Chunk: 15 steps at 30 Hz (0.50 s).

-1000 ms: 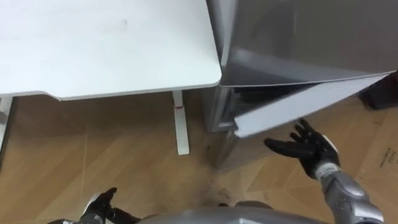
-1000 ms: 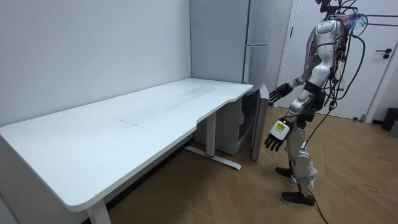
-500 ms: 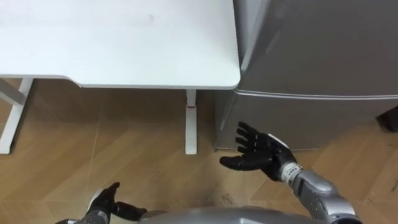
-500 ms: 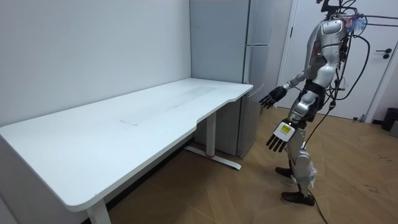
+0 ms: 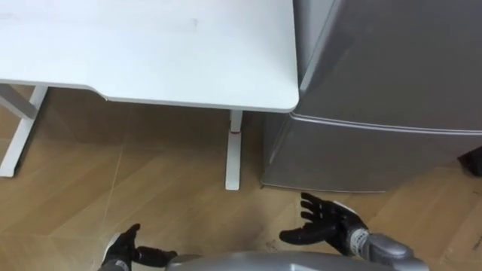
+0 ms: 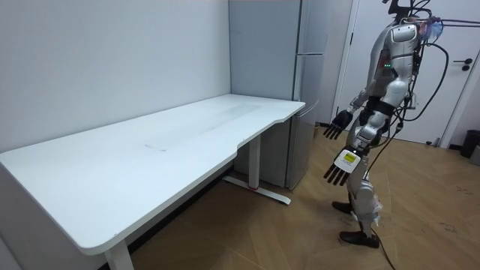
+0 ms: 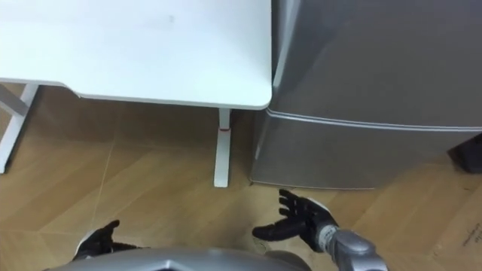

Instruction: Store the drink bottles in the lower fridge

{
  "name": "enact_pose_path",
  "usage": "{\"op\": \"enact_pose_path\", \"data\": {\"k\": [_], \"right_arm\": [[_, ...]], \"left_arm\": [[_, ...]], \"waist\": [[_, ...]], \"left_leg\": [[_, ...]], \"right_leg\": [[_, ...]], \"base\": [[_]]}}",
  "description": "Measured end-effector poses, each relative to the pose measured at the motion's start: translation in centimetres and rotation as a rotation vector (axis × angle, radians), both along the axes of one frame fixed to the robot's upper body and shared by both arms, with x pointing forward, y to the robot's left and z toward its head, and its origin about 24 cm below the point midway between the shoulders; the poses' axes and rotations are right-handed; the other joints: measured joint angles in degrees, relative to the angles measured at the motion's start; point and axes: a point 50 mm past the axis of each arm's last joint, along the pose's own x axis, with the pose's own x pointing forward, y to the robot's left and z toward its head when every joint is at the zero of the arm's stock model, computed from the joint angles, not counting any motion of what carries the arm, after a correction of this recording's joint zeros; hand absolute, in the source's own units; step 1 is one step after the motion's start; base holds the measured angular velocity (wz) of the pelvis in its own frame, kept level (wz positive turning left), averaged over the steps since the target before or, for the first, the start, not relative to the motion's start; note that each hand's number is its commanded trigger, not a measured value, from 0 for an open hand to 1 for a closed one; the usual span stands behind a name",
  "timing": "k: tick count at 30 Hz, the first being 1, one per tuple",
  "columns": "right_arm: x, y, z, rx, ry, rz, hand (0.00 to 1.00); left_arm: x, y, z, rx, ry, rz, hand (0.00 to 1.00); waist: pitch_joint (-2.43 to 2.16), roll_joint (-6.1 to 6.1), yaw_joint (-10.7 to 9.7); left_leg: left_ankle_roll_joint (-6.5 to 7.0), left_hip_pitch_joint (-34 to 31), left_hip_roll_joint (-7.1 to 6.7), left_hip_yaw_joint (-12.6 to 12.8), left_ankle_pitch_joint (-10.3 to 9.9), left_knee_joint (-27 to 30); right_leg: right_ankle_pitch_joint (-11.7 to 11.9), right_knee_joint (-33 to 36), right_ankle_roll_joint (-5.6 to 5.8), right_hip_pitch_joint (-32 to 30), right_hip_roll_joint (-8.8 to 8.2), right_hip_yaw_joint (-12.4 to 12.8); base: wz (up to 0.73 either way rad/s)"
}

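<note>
So the robot is standing on the wood floor [image 5: 151,196] right in front of the fridge [image 5: 392,60], which sits from about 12 to 3 o'clock in the eye views. The lower fridge door [image 5: 361,158] is the part under the seam at roughly 2 o'clock, and it's fully shut, flush with the door above it. That's the only thing from the task I can spot.

The right hand [image 5: 327,226] is down at 5 o'clock, out in front of the body. Its fingers are spread wide and straight and the thumb is out to the side. It holds nothing and hovers over the floor just short of the lower door, not touching it.

The left hand [image 5: 124,248] is low at 7 o'clock by the robot's side. Its fingers are loose and it's empty too. In the room view it hangs beside the thigh with the fingers pointing down.

The white counter [image 5: 151,45] runs from 9 to 12 o'clock, and its rounded corner sits right up against the fridge's side. One white counter leg [image 5: 234,150] drops to the floor near 12 o'clock, just beside the fridge's bottom corner.
</note>
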Motion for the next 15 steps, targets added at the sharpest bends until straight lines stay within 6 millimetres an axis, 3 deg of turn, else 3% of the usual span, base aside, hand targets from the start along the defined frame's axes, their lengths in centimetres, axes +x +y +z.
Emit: {"op": "enact_pose_path", "data": {"k": [4, 15], "right_arm": [[-2.2, -1.1, -0.7, -0.039, 0.085, -0.122, 0.00], [-3.6, -1.8, -1.3, -0.065, 0.169, -0.285, 0.00]], "left_arm": [[-0.5, 0.1, 0.0, 0.002, 0.007, 0.007, 0.00], [-2.5, 0.3, -0.4, 0.012, 0.096, 0.046, 0.00]], "waist": [[0.02, -0.12, -0.1], [-0.01, 0.07, -1.1]], "left_leg": [[0.01, 0.0, -0.09, -0.7, 0.0, -0.1], [0.02, 0.1, -0.15, -1.7, 0.0, -0.2]], "right_leg": [[0.0, -0.6, 0.10, 0.5, 0.00, -0.2], [-0.1, -1.0, 0.25, 1.1, -0.05, -0.9]], "base": [[0.08], [0.03]]}}
